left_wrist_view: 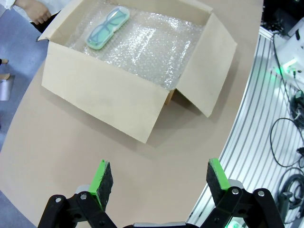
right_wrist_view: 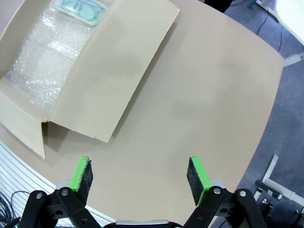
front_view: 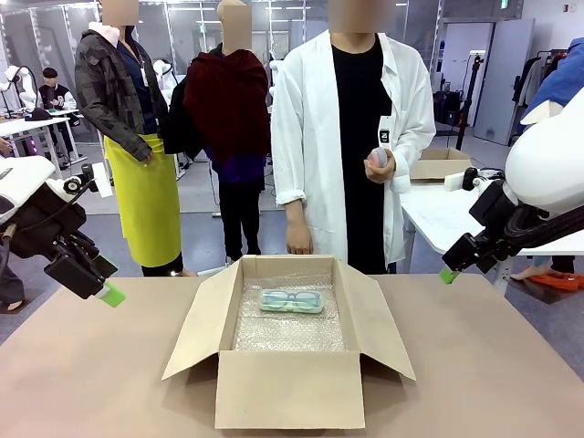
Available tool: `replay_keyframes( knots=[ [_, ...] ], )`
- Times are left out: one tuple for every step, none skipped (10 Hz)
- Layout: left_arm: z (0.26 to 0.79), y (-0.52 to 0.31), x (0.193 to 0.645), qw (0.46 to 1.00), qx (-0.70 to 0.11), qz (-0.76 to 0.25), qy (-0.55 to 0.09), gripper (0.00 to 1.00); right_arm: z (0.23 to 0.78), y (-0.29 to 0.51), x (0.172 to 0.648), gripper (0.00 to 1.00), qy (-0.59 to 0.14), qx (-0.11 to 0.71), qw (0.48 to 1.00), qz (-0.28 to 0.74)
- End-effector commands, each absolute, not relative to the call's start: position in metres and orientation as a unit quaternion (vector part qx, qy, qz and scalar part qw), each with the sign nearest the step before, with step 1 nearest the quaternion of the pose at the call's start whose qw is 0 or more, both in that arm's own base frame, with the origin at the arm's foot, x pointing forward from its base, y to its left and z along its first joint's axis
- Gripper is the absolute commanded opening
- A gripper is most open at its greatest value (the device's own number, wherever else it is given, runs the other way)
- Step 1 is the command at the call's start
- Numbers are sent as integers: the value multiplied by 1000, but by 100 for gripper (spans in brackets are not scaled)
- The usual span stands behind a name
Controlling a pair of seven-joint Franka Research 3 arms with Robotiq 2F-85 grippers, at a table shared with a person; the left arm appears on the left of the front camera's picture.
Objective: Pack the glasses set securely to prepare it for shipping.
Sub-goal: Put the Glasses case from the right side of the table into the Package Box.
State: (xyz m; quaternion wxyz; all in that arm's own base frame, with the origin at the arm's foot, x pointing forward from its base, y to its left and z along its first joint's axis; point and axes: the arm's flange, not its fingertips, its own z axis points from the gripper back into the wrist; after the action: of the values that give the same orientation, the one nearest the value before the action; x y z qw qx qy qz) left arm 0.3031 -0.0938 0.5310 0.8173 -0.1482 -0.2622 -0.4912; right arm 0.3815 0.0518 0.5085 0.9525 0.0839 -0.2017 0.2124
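Noted: mint-green case (front_view: 291,300) laid flat on bubble wrap (front_view: 287,336), at 12 o'clock inside the box (front_view: 283,391). It is judged light, stiff and slick, best pinched across its narrow width. Left gripper (left_wrist_view: 158,172) and right gripper (right_wrist_view: 140,167) are held wide apart, empty.

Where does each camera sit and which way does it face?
Front: between the arms, facing across the table at the person; left gripper and right gripper at the edges.
Left wrist: high, looking down on the cardboard box; own open fingers below.
Right wrist: likewise, from the box's other side.
Shared: the mint-green case on bubble wrap.
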Motion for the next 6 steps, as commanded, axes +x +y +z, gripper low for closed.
replay_keyframes(
  knots=[
    [531,-92,304,810,-159,-498,-265,100,509,50,380,100,-206,82,949,223],
    [531,-92,304,810,-159,-498,-265,100,509,50,380,100,-206,82,949,223],
    [531,-92,304,810,-159,-498,-265,100,509,50,380,100,-206,82,949,223],
    [531,-92,304,810,-159,-498,-265,100,509,50,380,100,-206,82,949,223],
    [531,-92,304,810,-159,-498,-265,100,509,50,380,100,-206,82,949,223],
    [531,-92,304,810,-159,-498,-265,100,509,50,380,100,-206,82,949,223]
  ],
)
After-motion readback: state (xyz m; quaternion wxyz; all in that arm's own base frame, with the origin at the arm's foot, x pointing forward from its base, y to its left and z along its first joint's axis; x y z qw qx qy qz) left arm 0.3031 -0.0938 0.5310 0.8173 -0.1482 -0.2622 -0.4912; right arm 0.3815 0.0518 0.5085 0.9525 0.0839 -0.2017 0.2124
